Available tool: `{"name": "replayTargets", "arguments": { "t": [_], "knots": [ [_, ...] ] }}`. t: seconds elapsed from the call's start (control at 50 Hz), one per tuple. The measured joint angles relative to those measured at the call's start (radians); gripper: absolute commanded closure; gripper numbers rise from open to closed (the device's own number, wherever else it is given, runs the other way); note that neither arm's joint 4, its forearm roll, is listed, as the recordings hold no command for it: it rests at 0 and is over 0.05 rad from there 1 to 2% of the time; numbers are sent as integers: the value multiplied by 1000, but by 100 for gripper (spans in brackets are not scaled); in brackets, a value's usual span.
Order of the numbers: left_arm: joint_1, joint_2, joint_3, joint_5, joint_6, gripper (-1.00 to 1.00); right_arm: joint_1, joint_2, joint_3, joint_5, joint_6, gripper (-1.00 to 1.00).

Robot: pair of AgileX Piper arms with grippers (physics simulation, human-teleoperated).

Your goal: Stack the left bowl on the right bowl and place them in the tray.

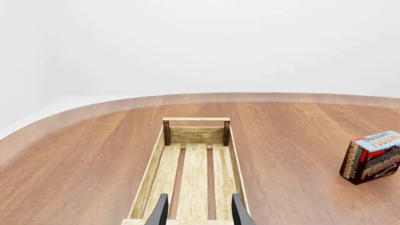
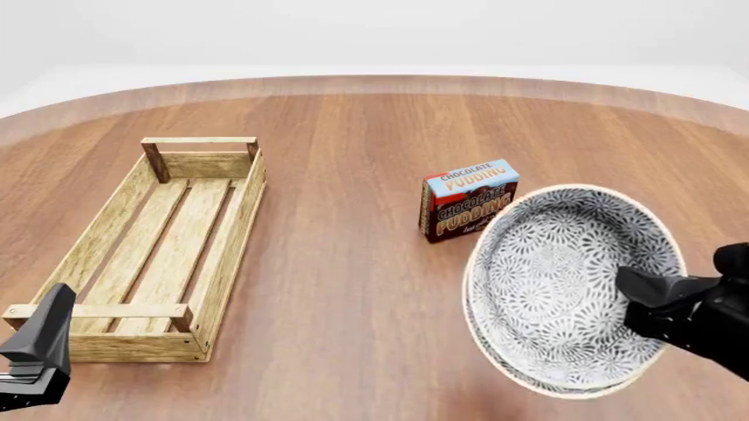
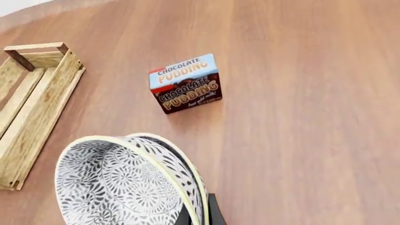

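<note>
Right gripper [image 2: 632, 294] lifts nested bowls [image 2: 570, 289] over wooden table [image 2: 351, 263].

The two nested patterned bowls [image 3: 125, 180] fill the lower left of the frame, their rim pinched by the right gripper [image 3: 198, 213], with the chocolate pudding box [image 3: 185, 83] above centre and the tray [image 3: 31, 105] at the left edge.

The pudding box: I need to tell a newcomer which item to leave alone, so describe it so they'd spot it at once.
On the brown wooden table, look right of the long slatted tray. Beside the far rim of the stacked patterned bowls held in the right gripper stands the pudding box. It alone is boxy and printed, with "Chocolate Pudding" lettering.
</note>
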Motion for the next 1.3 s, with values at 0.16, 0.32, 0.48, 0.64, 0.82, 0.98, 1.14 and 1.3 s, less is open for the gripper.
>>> {"name": "replayTargets", "arguments": {
  "t": [0.16,0.32,0.48,0.64,0.82,0.98,1.14,1.3],
  "knots": [
    [0,0,0,0,0,-100,6,66,-92,-22,-18,100],
    [1,0,0,0,0,-100,23,159,-199,-48,-41,100],
    [1,0,0,0,0,-100,57,262,-312,-70,-61,100],
    [2,0,0,0,0,-100,115,390,-430,-87,-78,100],
    [2,0,0,0,0,-100,178,543,-571,-99,-93,100],
    [2,0,0,0,0,-100,230,677,-698,-112,-92,100],
    [2,0,0,0,0,-100,295,819,-837,-113,-94,100],
    [3,0,0,0,0,-100,345,958,-992,-87,-104,100]
  ]
}}
